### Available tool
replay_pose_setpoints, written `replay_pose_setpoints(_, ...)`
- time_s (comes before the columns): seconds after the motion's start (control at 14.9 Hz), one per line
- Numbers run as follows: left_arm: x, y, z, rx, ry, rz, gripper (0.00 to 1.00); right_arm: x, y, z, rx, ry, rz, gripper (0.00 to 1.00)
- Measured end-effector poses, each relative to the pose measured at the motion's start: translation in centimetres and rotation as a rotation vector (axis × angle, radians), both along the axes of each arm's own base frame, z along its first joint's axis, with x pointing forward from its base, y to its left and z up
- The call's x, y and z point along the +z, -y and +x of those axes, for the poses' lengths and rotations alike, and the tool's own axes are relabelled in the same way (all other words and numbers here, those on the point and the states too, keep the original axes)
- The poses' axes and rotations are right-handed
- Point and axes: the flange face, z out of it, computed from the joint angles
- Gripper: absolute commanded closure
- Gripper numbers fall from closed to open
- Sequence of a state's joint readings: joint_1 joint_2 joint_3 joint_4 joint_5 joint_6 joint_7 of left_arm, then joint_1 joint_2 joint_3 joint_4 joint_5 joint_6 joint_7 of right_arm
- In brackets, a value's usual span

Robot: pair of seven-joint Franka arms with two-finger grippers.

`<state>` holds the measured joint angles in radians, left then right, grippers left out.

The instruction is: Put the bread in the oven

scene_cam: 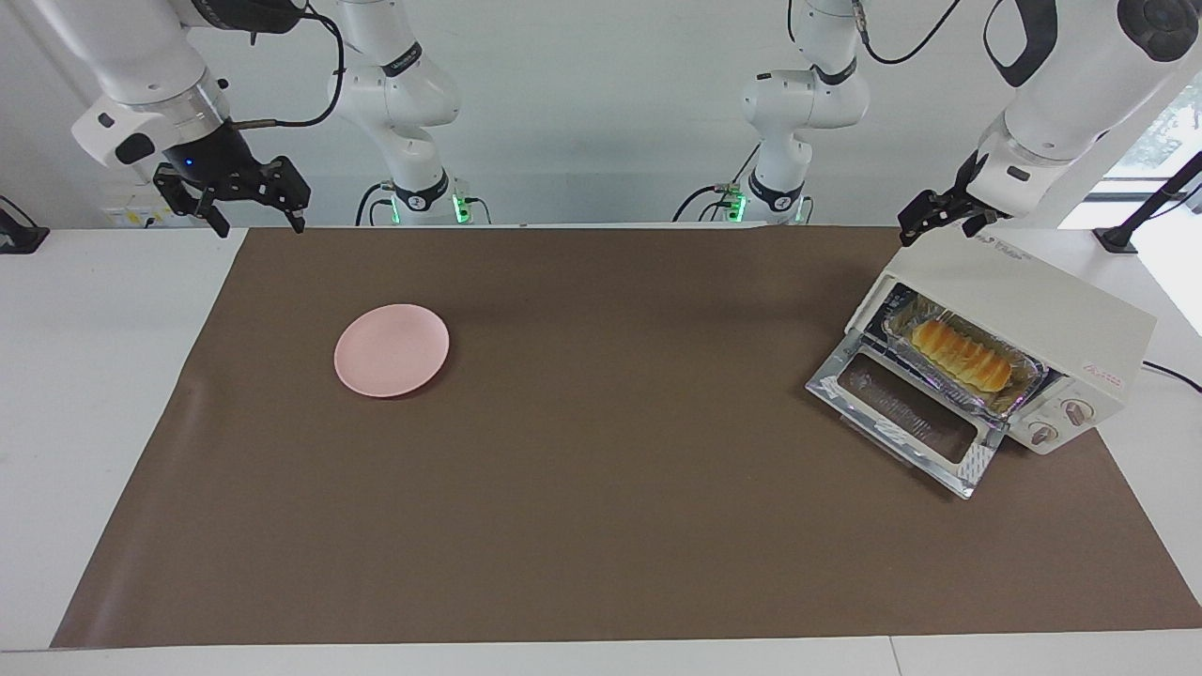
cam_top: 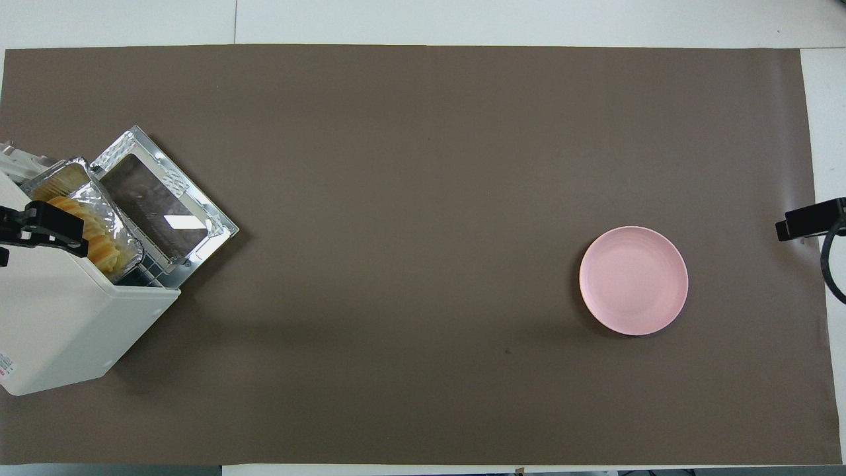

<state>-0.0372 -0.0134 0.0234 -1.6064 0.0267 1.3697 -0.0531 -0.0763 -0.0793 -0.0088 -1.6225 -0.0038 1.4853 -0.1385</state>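
**End effector lifts clear as bread sits in the oven**

Left end effector [scene_cam: 939, 218] hangs in the air over the top of the oven [scene_cam: 1019, 291], its fingers spread apart and holding nothing, a sign that its load has been let go. The bread [scene_cam: 963, 354], a ridged golden loaf, lies lengthwise in a crinkled foil tray [scene_cam: 901, 330] on the rack just inside the oven's mouth, placed where the opening is widest. The oven stands at the left arm's end of the worktop [scene_cam: 582, 469], turned slantwise toward the middle so that its front can be reached from above. Its glass door [scene_cam: 906, 422] is dropped flat onto the brown mat, so the loaf is in but not shut in; closing that door looks like the only step that could remain. A pink plate [scene_cam: 392, 349], bare, rests toward the right arm's end. Right end effector [scene_cam: 249, 208], fingers likewise apart and empty, waits above the worktop's right-hand edge, out of the way.
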Motion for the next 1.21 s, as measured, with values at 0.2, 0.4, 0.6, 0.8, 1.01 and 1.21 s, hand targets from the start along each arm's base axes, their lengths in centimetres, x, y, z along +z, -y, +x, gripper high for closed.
replay_pose_setpoints(0.2,-0.3,-0.8,0.2,-0.017,0.012,-0.007,0.0,0.0,0.0,0.0,0.0,0.0,0.0,0.0)
replay_pose_setpoints(0.4,-0.3,-0.8,0.2,-0.027,0.013,-0.009,0.0,0.0,0.0,0.0,0.0,0.0,0.0,0.0)
replay_pose_setpoints(0.6,-0.2,-0.5,0.4,-0.043,0.025,-0.011,0.0,0.0,0.0,0.0,0.0,0.0,0.0,0.0)
replay_pose_setpoints(0.8,-0.3,-0.3,0.8,-0.071,0.06,-0.015,0.0,0.0,0.0,0.0,0.0,0.0,0.0,0.0)
replay_pose_setpoints(1.01,-1.2,0.3,1.0,-0.098,0.065,-0.018,0.0,0.0,0.0,0.0,0.0,0.0,0.0,0.0)
replay_pose_setpoints(1.21,-1.5,2.2,1.1,-0.136,0.073,-0.02,0.0,0.0,0.0,0.0,0.0,0.0,0.0,0.0)
